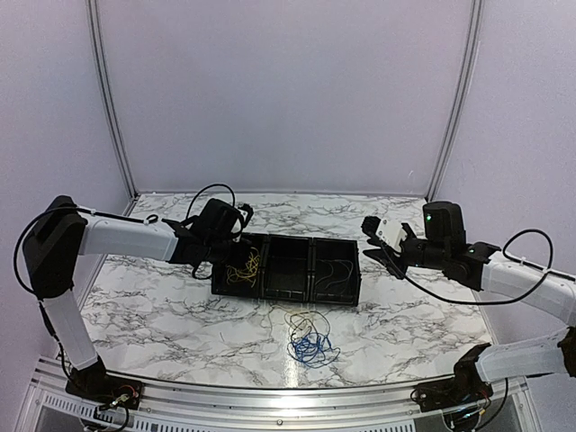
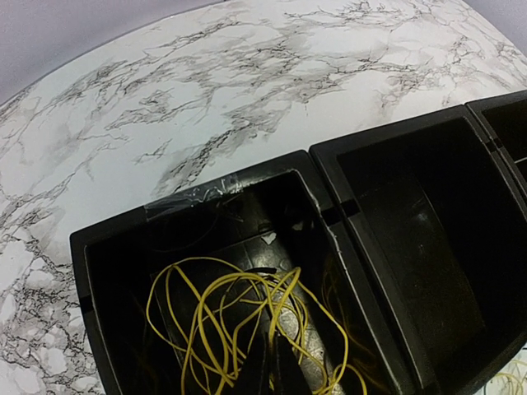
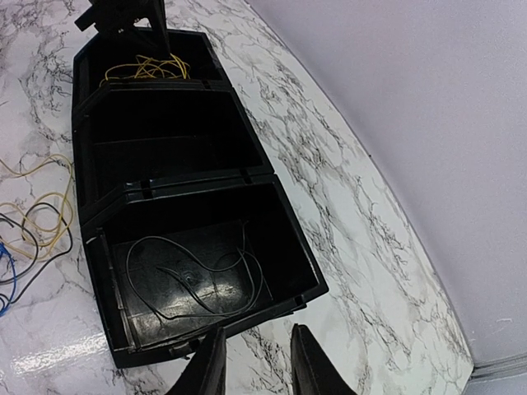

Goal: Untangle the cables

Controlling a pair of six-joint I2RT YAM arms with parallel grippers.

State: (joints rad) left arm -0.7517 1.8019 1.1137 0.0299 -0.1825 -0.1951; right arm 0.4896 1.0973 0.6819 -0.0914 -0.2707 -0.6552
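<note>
Robot lab cell, plain walls (image 1: 288, 90), marble tabletop (image 1: 180, 315)

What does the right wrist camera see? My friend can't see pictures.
A black tray with three boxes sits on a marble table. The nearest box holds a thin dark wire, the farthest yellow wires. The open hand hovers empty.

Marble tabletop (image 1: 180, 315) — pale lilac walls (image 1: 288, 90)

Tangled yellow-blue cables (image 1: 310, 339) beside black tray (image 1: 270, 293)
</note>
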